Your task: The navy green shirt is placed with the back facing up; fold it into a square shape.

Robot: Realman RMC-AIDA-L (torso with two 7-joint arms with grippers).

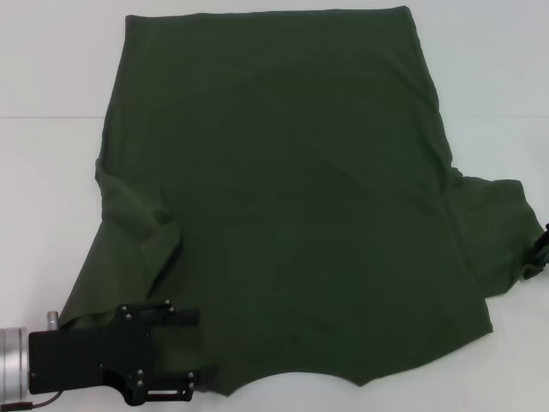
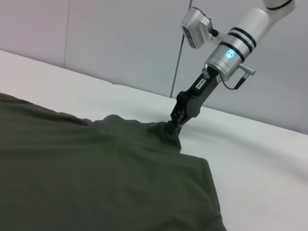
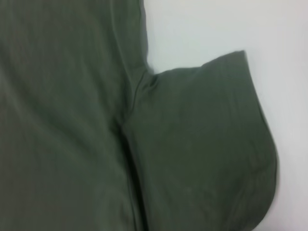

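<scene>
- Head view: the navy green shirt [image 1: 292,197] lies spread on the white table [image 1: 43,197], plain back up, collar end nearest the robot. The left gripper [image 1: 184,352] sits low at the near left shoulder, both fingers above the cloth, apparently parted. It has not clamped. This placement suits lifting that side for a fold.
- Head view, limits: the right gripper [image 1: 540,249] is cut off by the frame edge at the far tip of the right sleeve. The left sleeve is bunched and partly tucked, so its outline is unclear.
- Left wrist view: the right gripper [image 2: 174,122] is angled down with its fingers pinched on the sleeve edge, drawing the cloth into a small peak. This hold suits folding the sleeve inward. The left arm's own fingers are not shown.
- Right wrist view: only the sleeve and armpit seam of the shirt [image 3: 192,144] on the table [image 3: 216,24] appear. No fingers are visible.
</scene>
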